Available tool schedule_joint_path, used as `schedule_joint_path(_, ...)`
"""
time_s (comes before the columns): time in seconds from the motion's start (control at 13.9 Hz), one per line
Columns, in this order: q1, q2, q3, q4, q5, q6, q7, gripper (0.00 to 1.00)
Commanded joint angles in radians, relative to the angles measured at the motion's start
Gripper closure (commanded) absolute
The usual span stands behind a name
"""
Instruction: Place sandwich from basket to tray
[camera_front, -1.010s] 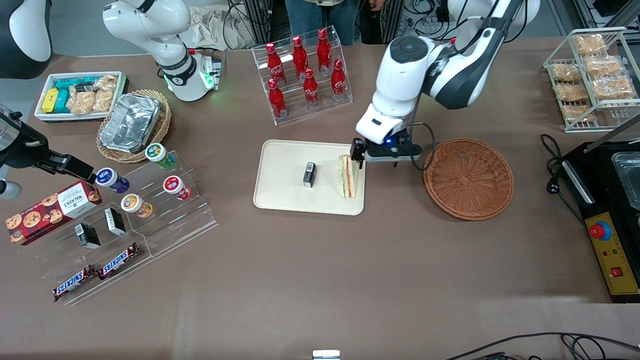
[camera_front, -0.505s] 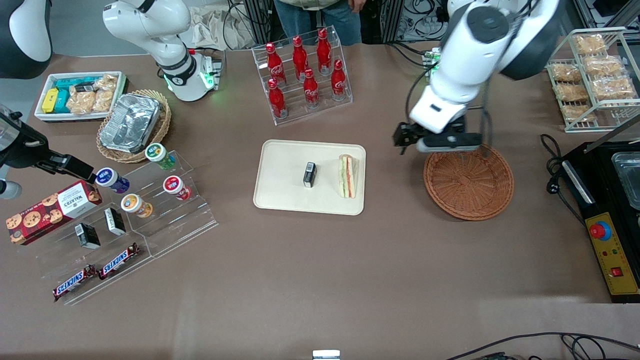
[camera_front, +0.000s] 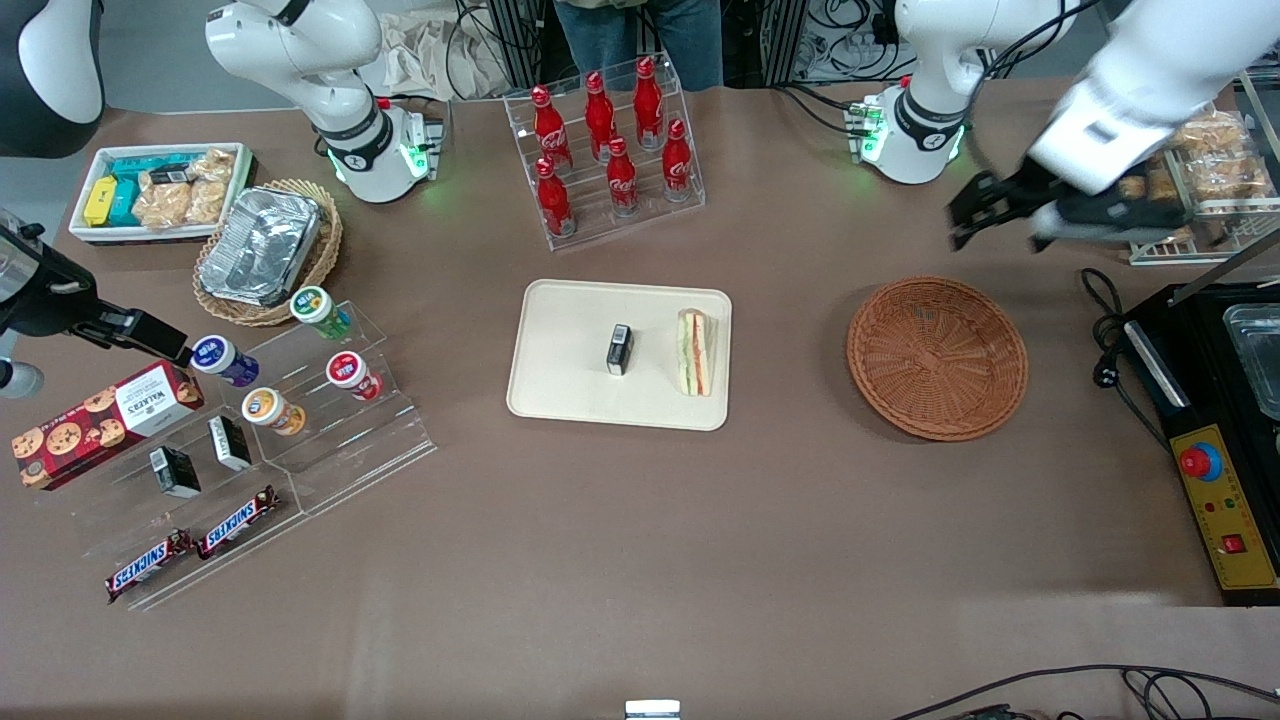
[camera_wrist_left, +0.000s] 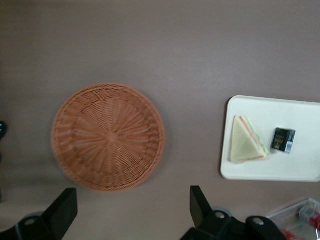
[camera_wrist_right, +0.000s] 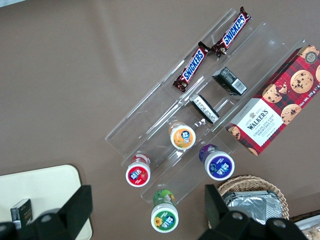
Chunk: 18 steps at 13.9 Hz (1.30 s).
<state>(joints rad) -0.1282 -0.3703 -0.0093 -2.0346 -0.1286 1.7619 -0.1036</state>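
The triangular sandwich (camera_front: 695, 352) (camera_wrist_left: 246, 141) stands on its edge on the cream tray (camera_front: 565, 340) (camera_wrist_left: 280, 167), by the tray's end nearest the basket. The round reddish-brown basket (camera_front: 937, 358) (camera_wrist_left: 108, 136) holds nothing. My gripper (camera_front: 995, 232) (camera_wrist_left: 131, 197) hangs open and empty, high above the table. It is farther from the front camera than the basket, toward the working arm's end and close to the wire rack.
A small black box (camera_front: 620, 349) (camera_wrist_left: 283, 140) lies on the tray beside the sandwich. A clear stand of red bottles (camera_front: 610, 150), a wire rack of bagged pastries (camera_front: 1190, 150), a black machine with a red button (camera_front: 1210, 470) and an acrylic snack stand (camera_front: 300, 420) surround the area.
My gripper has drawn away from the sandwich at the tray's edge, passed over the basket and risen toward the wire rack. The sandwich stays put on the tray.
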Motion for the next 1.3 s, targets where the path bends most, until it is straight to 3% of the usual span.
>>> schedule_joint_path(0.0, 0.002, -0.082, 0.072, -0.022, -0.009, -0.042, 0.128, 0.0)
schedule_joint_path(0.22, 0.01, -0.073, 0.081, 0.003, 0.001, -0.042, 0.147, 0.0)
schedule_joint_path(0.87, 0.035, 0.162, 0.074, 0.287, 0.015, -0.139, 0.128, 0.01)
schedule_joint_path(1.23, 0.035, 0.183, 0.074, 0.292, 0.014, -0.136, 0.13, 0.01)
